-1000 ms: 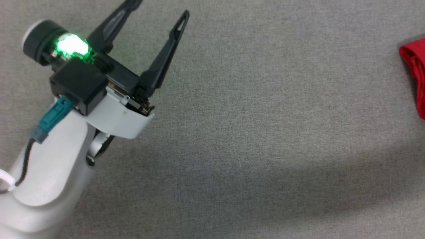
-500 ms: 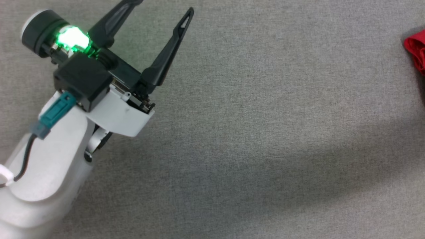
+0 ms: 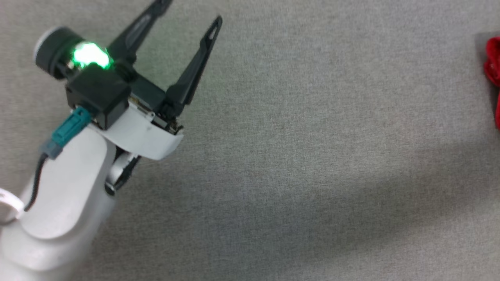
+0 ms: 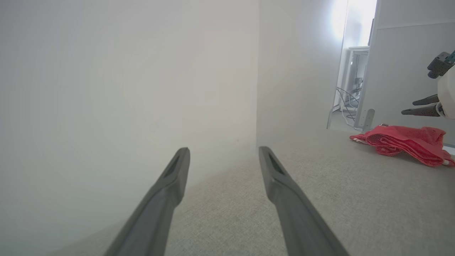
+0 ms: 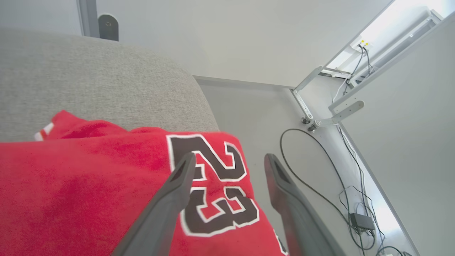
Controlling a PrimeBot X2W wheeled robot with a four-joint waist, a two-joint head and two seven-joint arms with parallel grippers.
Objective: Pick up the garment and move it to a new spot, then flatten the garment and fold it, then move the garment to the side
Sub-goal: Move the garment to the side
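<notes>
Room: white walls (image 4: 106, 71), grey woven surface (image 3: 297, 156). Crumpled red jersey (image 4: 401, 144), black 23, long axis across left wrist view. Released: left gripper (image 3: 189, 11), right gripper (image 5: 229, 156).

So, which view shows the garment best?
The right wrist view: the garment is close and large, number 23 readable. The left wrist view shows a distant red heap; the head view, a red edge.

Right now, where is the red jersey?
The red jersey lies at the far right edge of the head view, on the grey surface, bunched near its rounded corner just below the open right tool.
</notes>
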